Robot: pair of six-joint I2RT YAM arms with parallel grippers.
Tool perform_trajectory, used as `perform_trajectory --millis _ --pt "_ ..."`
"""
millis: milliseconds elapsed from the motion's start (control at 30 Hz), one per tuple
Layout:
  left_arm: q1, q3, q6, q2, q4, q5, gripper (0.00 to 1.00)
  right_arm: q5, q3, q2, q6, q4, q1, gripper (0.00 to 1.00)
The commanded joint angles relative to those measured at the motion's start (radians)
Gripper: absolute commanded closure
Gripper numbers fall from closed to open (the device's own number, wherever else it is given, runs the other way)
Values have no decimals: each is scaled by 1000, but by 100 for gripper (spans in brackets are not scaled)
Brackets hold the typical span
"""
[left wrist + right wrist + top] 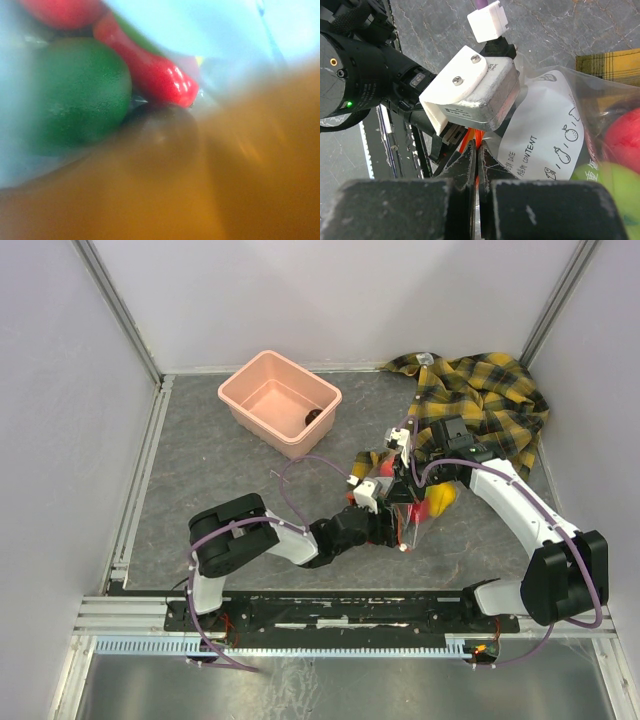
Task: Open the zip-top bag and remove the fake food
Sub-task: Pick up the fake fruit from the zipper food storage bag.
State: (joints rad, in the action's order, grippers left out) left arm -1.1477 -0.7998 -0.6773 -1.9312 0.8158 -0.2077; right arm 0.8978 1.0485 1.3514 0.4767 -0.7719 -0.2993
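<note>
Left end effector (392,522) is nose-deep in the zip-top bag (545,135) mouth. Can't tell its grip, fingers hidden. Right end effector (476,165) is clenched on the bag's orange zip strip. Fake food, green fruit (75,95) and red fruit (155,75), sits dead ahead of left, toward 3 o'clock. Left is nearer. Pink tub (232,390) is at 11 o'clock on the tabletop, small dark piece (312,419) inside.

Pink tub (258,425); yellow-and-black plaid shirt (490,400); clear zip-top bag (545,145), orange-red zip strip (470,141); dark green and red fake food (75,95); mottled grey surface (200,475).
</note>
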Motion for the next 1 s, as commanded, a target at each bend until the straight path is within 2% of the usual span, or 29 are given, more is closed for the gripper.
perform_trajectory --millis 0,100,200,300,633,967 --pt "-6 -31 -30 -26 4 -25 21 42 24 -9 0 18 -6 98" --pt "-5 -27 -31 -31 15 -26 29 41 26 -9 -1 17 -6 98" --pt "-5 -22 -18 -29 30 2 49 39 28 -8 1 14 -6 98" --pt "-4 -9 -9 -15 36 20 58 37 29 -9 5 11 -6 98" --pt "-4 90 55 126 14 -9 60 27 40 -12 16 -2 -4 98" --pt "-4 186 46 258 -41 -29 63 26 42 -14 19 -4 7 99"
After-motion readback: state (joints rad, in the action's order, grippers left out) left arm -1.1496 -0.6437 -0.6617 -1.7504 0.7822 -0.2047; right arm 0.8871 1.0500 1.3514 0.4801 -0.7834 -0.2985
